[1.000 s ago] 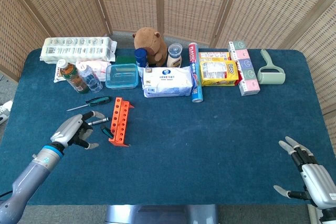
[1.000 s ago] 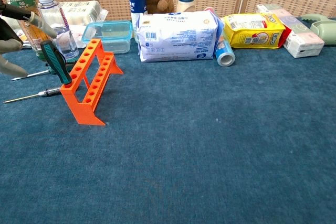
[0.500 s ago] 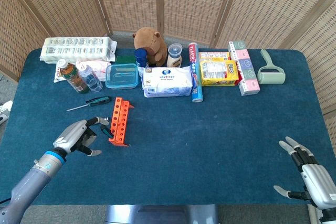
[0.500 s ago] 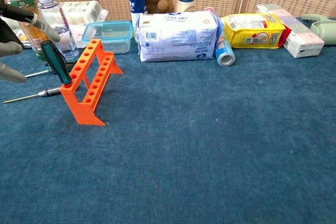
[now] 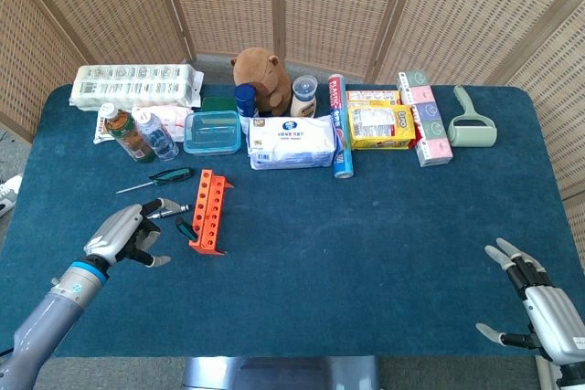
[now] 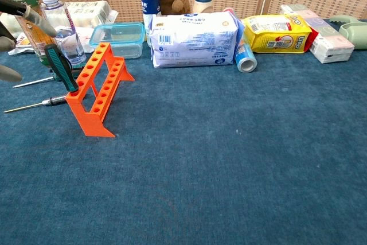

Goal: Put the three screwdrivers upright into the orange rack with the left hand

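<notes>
Green-handled screwdriver (image 6: 62, 68) in orange rack (image 5: 208, 212), just beside empty left hand (image 5: 122, 234) (fingers loosely spread)

Bottles (image 5: 137, 134) seemingly close behind rack (image 5: 209, 213)

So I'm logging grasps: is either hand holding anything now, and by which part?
Nothing is held. The left hand hovers open beside the orange rack; the right hand is open too.

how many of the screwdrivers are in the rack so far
One: a green-and-black-handled screwdriver stands in the near end of the orange plastic rack. The left hand holds nothing. Left: the silver-handled screwdriver and the green-handled one, both lying on the blue table.
</notes>
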Tool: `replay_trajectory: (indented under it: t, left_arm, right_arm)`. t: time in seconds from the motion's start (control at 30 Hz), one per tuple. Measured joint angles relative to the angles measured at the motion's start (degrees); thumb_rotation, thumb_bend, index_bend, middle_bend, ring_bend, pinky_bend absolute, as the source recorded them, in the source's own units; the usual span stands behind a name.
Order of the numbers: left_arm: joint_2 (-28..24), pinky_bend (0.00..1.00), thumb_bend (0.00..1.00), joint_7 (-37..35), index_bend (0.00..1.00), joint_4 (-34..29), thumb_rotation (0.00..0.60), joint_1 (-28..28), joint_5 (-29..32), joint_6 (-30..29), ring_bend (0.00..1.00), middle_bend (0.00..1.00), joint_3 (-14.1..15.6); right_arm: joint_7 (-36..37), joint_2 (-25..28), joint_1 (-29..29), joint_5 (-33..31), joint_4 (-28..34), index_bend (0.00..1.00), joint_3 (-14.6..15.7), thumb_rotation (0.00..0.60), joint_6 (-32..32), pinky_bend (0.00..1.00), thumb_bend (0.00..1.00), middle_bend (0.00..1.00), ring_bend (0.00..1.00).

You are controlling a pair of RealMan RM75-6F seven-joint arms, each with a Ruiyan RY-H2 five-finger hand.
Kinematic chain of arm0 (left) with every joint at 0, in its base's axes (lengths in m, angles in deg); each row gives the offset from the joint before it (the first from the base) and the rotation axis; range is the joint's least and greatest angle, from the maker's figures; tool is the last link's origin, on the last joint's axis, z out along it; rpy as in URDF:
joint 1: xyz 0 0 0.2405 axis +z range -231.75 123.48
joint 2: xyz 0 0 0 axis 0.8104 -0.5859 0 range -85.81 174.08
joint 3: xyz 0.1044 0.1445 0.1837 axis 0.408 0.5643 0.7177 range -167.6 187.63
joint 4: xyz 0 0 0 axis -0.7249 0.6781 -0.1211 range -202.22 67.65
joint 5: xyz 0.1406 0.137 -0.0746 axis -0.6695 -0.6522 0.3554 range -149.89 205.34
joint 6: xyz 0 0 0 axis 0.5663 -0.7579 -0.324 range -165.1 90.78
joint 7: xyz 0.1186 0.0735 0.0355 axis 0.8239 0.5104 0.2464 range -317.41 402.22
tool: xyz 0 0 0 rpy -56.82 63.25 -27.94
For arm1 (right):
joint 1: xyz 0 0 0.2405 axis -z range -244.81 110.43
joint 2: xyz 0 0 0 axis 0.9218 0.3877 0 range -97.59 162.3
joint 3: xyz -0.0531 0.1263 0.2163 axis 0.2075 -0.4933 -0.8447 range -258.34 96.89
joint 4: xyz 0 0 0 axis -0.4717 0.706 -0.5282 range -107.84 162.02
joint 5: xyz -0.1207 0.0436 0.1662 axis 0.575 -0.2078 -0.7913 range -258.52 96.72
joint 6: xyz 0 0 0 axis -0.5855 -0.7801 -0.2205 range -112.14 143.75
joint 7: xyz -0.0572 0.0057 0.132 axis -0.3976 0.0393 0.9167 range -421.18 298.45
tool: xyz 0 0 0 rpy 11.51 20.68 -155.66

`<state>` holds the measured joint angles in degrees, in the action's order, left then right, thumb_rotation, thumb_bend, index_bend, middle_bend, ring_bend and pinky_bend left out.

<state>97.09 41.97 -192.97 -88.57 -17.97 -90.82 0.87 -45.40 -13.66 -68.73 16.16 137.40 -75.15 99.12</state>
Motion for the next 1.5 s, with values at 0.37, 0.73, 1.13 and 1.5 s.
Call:
replay_trajectory:
  t: [0.37, 0.73, 1.13, 1.5]
  left_arm:
    - [1.50, 0.92, 0.10, 1.44, 0.25, 0.80, 0.600, -1.61, 2.85, 0.73, 0.88, 0.90, 0.72]
    - [-1.42, 0.92, 0.10, 1.53, 0.25, -0.99, 0.600, -1.89, 3.80, 2.68, 0.88, 0.90, 1.65]
    - [-2.16, 0.92, 0.10, 0.95, 0.25, -2.49, 0.600, -1.79, 3.15, 1.75, 0.88, 0.90, 1.61]
    - [-4.85, 0.92, 0.10, -1.96, 0.25, -3.54, 0.600, -0.12, 0.94, 1.13, 0.88, 0.90, 0.88]
  right_arm:
    - [0.60, 0.12, -0.01, -0.27, -0.21, 0.07, -0.16, 0.600, 0.16, 0.04, 0.00, 0.00, 0.05]
    - [0.12, 0.03, 0.02, -0.23, -0.04, 0.07, -0.13, 0.600, 0.10, 0.04, 0.00, 0.00, 0.05]
    - [1.17, 0.34, 0.12, 0.11, -0.25, 0.07, -0.15, 0.600, 0.62, 0.04, 0.00, 0.00, 0.05]
    - [0.63, 0.14, 0.03, 0.20, 0.06, 0.07, -0.15, 0.600, 0.41, 0.04, 0.00, 0.00, 0.05]
